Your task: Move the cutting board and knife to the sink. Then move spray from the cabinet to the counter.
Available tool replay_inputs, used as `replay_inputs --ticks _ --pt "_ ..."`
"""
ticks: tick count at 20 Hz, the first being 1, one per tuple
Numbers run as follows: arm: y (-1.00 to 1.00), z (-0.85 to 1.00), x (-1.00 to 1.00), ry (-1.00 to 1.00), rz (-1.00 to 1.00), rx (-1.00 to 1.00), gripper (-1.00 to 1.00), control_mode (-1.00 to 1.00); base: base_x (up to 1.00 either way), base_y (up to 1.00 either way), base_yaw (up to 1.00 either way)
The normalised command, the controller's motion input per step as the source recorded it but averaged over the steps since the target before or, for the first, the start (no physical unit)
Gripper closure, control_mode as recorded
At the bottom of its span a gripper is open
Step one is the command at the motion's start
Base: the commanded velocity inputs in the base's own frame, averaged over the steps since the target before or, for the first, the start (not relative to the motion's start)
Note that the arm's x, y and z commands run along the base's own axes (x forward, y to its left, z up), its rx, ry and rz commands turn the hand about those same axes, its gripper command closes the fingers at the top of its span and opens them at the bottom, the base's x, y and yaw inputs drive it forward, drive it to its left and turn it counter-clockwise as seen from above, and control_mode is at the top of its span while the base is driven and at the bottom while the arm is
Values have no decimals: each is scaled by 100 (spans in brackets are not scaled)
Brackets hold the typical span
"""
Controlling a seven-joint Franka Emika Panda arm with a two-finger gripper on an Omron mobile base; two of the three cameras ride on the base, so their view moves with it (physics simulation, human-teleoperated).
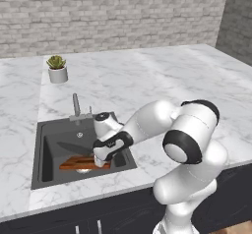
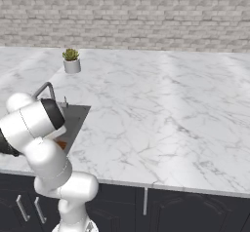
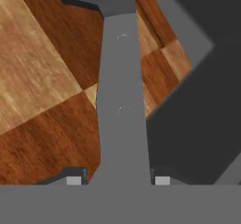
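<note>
Knife (image 3: 123, 100) handle pinched in gripper (image 3: 117, 180) over cutting board (image 3: 42, 91), inside sink (image 1: 44, 154).

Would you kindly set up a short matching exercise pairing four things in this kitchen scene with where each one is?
Things:
1. cutting board
2. potted plant
3. faucet
4. gripper

Places:
A. at the sink's back rim
B. lying inside the sink
C. on the counter beyond the sink
D. down in the sink, right over the board

Pairs: 1-B, 2-C, 3-A, 4-D
</note>
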Motion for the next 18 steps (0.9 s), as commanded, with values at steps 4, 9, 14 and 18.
replay_inputs --ticks 4,9,14,18 --pt "0 0 9 0 0 0 -100 -100 0 0 0" --pt "0 3 0 -1 0 0 -100 -100 0 0 0" --pt "0 73 -6 -17 0 6 -100 -100 0 0 0" --pt "0 100 -19 -22 0 9 -100 -100 0 0 0"
